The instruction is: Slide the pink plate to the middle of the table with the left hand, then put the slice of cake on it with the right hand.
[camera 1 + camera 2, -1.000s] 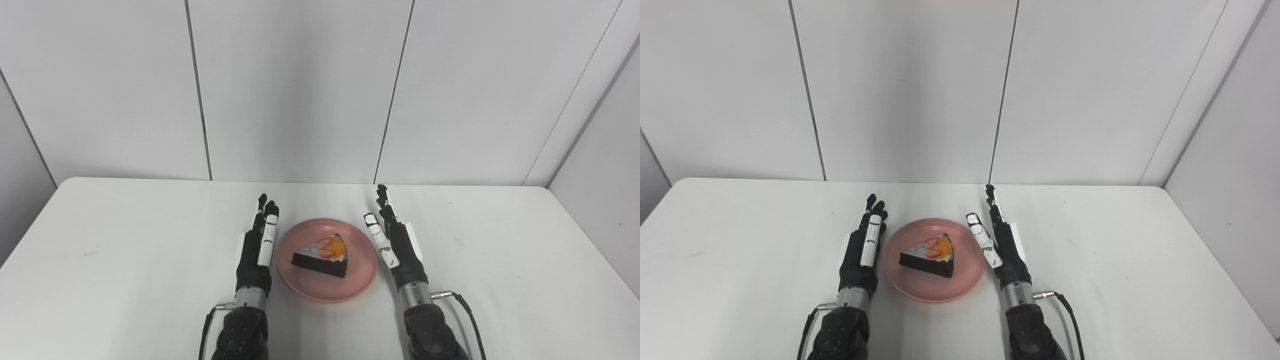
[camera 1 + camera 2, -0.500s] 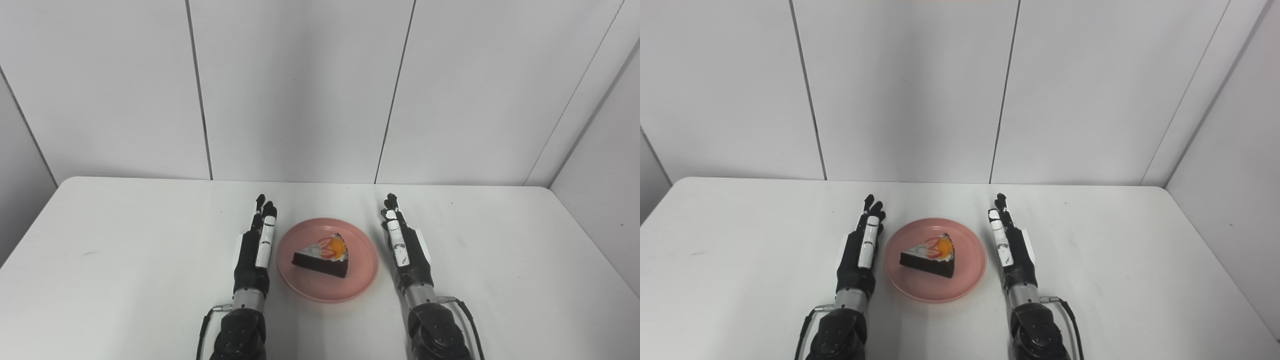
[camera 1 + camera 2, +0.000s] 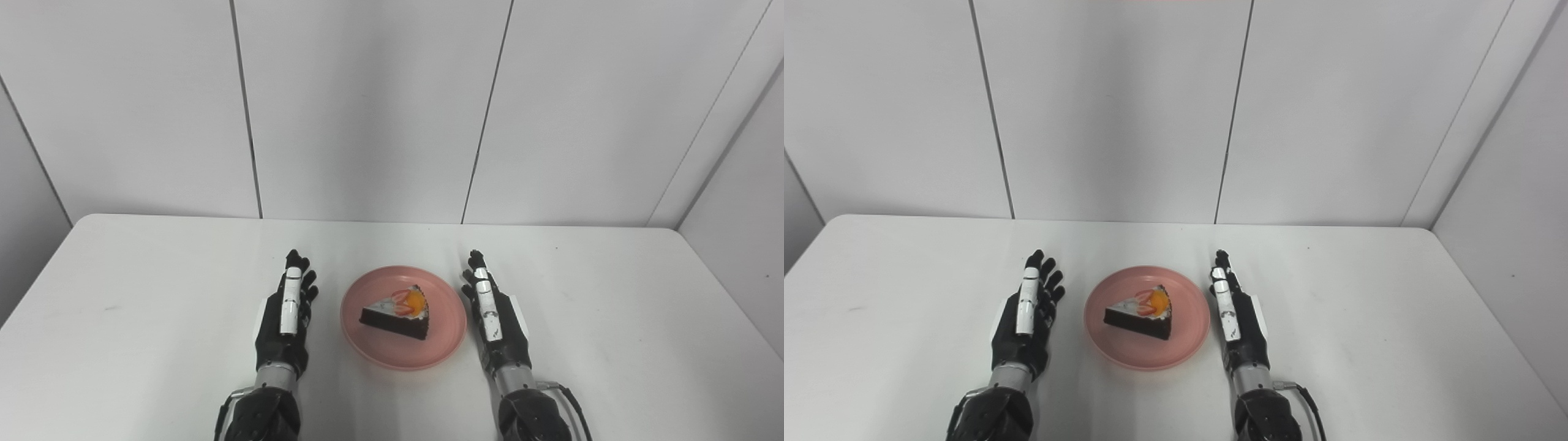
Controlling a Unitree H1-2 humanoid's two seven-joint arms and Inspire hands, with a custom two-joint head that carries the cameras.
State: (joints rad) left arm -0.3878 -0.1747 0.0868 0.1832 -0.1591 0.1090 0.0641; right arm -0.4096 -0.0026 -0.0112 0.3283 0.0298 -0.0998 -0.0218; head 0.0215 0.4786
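Right hand beside plated cake slice

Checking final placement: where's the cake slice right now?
The cake slice sits on the pink plate near the table's middle, between the left hand and right hand; neither hand touches it.

bare test-lab booth, plain white table, blank white wall panels closing it in

cake on plate, between hands.
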